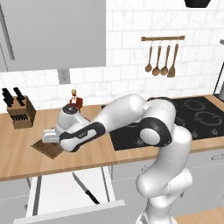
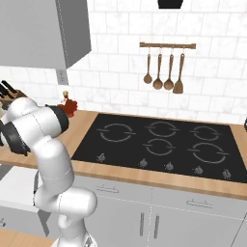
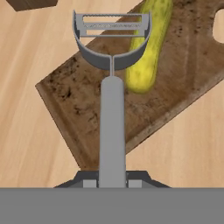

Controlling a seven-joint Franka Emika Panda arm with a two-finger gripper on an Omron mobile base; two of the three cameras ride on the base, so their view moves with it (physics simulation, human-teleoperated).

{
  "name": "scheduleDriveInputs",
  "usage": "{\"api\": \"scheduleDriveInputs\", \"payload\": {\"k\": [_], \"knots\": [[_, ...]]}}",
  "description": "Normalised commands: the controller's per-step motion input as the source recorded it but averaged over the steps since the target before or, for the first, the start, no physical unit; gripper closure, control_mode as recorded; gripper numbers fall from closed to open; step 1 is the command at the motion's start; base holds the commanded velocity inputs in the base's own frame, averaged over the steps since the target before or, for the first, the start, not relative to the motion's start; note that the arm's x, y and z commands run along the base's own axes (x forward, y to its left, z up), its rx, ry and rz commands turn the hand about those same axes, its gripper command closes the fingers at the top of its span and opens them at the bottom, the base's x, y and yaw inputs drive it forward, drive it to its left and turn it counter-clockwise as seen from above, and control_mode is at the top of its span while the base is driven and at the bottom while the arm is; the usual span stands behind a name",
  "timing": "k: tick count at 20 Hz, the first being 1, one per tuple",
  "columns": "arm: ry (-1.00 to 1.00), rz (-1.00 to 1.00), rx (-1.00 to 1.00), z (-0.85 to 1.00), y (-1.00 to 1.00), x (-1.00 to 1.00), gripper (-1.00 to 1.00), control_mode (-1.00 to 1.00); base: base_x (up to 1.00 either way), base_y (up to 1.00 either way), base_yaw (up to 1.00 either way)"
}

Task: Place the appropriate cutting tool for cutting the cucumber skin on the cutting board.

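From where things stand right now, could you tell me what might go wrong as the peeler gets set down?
1. The peeler, gripped by its handle in the tool, has its head beside the cucumber; lowering could nudge or roll it.
2. The handle extends past the cutting board edge, so the released peeler might tip or slide onto the counter.

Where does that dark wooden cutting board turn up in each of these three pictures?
Left base view: the cutting board lies on the counter at middle left, partly behind the arm's hand.
Right base view: not in this picture.
Hand view: it runs slantwise across the upper middle, with the cucumber on it and the peeler held over it.
Shared landmark: the knife block, also in the right base view.
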Motion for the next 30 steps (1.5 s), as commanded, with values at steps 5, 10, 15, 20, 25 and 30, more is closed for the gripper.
{"api": "scheduleDriveInputs", "payload": {"k": [5, 10, 15, 20, 25, 30], "knots": [[0.00, 0.00, 0.00, -0.16, 0.05, 0.24, 1.00, -1.00, 0.00, 0.00, 0.00], [0.00, 0.02, 0.00, 0.00, 0.01, 0.00, 1.00, -1.00, 0.00, 0.00, 0.00], [0.00, 0.00, 0.00, 0.00, 0.21, 0.02, 1.00, -1.00, 0.00, 0.00, 0.00], [0.01, 0.00, 0.00, 0.00, 0.17, 0.16, 1.00, -1.00, 0.00, 0.00, 0.00], [0.00, 0.00, 0.00, -0.01, 0.00, 0.00, 1.00, -1.00, 0.00, 0.00, 0.00], [0.00, 0.00, -0.01, -0.28, 0.00, 0.00, 1.00, -1.00, 0.00, 0.00, 0.00]]}}
